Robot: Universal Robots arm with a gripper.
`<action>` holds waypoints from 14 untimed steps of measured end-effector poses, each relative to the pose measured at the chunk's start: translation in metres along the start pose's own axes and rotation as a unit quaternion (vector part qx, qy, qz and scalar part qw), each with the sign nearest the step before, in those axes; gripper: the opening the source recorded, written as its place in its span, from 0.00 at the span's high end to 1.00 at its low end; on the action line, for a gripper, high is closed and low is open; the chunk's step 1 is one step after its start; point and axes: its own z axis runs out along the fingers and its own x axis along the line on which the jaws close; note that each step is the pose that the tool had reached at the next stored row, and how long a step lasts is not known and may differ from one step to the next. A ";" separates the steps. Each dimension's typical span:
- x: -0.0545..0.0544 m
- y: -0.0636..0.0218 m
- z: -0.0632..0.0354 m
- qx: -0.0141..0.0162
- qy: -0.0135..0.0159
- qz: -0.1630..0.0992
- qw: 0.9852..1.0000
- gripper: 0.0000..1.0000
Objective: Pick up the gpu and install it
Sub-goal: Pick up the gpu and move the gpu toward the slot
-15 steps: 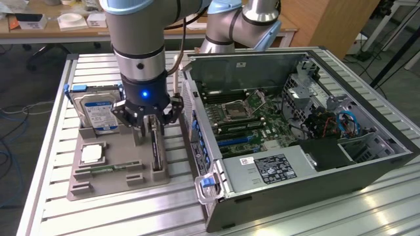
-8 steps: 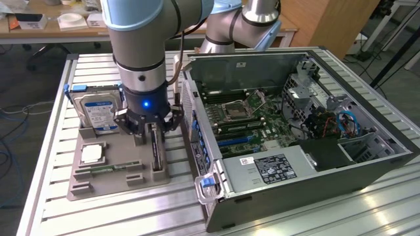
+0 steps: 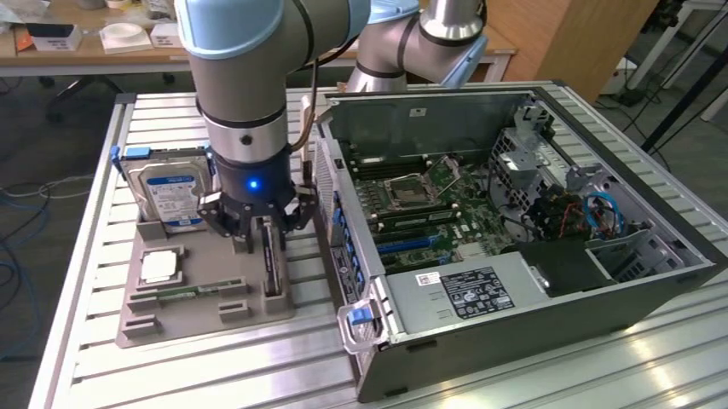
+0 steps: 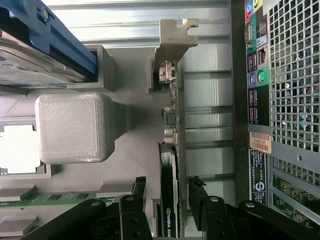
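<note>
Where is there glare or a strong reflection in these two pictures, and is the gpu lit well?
Exterior view: light glares off the table slats beside the computer case; a blue light glows on the arm. Wrist view: the slats look washed pale, while the gpu is dark against the grey holder.

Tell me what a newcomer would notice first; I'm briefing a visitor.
The open gripper sits low over a grey tray on the exterior view's left, straddling the black gpu standing on edge. On that view's right lies the opened computer case, motherboard exposed. A hard drive stands in the tray beside the gripper.
</note>
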 end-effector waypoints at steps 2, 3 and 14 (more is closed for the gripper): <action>0.000 0.0000 0.0020 0.000 0.000 0.000 1.000 0.53; 0.000 0.0000 0.0021 0.000 0.000 0.000 1.000 0.53; 0.000 0.0000 0.0023 0.000 0.000 0.000 1.000 0.53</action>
